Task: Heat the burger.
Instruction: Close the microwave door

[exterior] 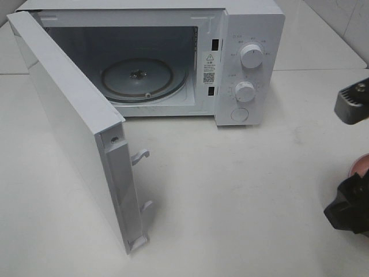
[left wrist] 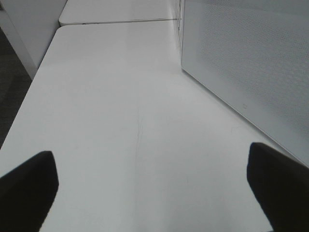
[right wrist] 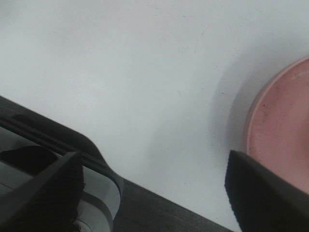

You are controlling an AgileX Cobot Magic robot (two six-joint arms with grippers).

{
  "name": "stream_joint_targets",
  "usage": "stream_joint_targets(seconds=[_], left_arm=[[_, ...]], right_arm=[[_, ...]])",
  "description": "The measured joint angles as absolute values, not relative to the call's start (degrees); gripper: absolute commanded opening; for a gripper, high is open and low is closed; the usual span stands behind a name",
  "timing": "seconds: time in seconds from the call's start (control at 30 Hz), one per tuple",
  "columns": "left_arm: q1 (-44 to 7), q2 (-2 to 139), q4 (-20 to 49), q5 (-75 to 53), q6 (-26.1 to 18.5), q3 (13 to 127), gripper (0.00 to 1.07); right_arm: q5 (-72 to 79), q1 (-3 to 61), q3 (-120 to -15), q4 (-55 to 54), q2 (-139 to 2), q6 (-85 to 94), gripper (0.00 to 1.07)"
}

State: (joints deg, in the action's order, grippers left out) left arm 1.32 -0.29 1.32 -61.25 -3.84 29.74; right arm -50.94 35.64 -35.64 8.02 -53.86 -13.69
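From the high camera, the microwave (exterior: 173,57) stands at the back of the white table (exterior: 242,196) with its door (exterior: 69,121) swung wide toward the front left. The glass turntable (exterior: 144,79) inside is bare. Two white knobs (exterior: 251,56) sit one above the other on the panel, with a round button (exterior: 239,114) below them. My right arm (exterior: 349,202) shows only as dark parts at the right edge, and a sliver of pink plate (exterior: 361,166) peeks out between them. I cannot see the burger in this view.

In my left wrist view, my left gripper (left wrist: 149,188) hangs over bare table (left wrist: 120,121), its two dark fingers (left wrist: 26,186) spread wide apart with nothing between them. The door's perforated face (left wrist: 246,63) stands just beside it.

In my right wrist view, my right gripper (right wrist: 154,188) has its fingers (right wrist: 43,188) well apart and nothing in them, over the table's edge (right wrist: 145,96). The plate (right wrist: 282,130) lies next to one fingertip; only part of it shows, and that part is bare. The burger is not visible here either, so I cannot tell where it is.
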Motion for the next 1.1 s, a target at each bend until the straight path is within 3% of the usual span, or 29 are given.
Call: stream_joint_targets(seconds=[0.67, 1.1], left_arm=[[1.32, -0.29, 1.32, -61.25, -3.84, 29.74, 1.00], [1.32, -0.29, 1.32, -61.25, -3.84, 29.74, 1.00]], right_arm=[[-57.87, 34.61, -35.18, 6.36, -25.21, -10.60, 0.76], [-57.93, 17.59, -29.16, 6.59, -8.71, -7.10, 0.76]])
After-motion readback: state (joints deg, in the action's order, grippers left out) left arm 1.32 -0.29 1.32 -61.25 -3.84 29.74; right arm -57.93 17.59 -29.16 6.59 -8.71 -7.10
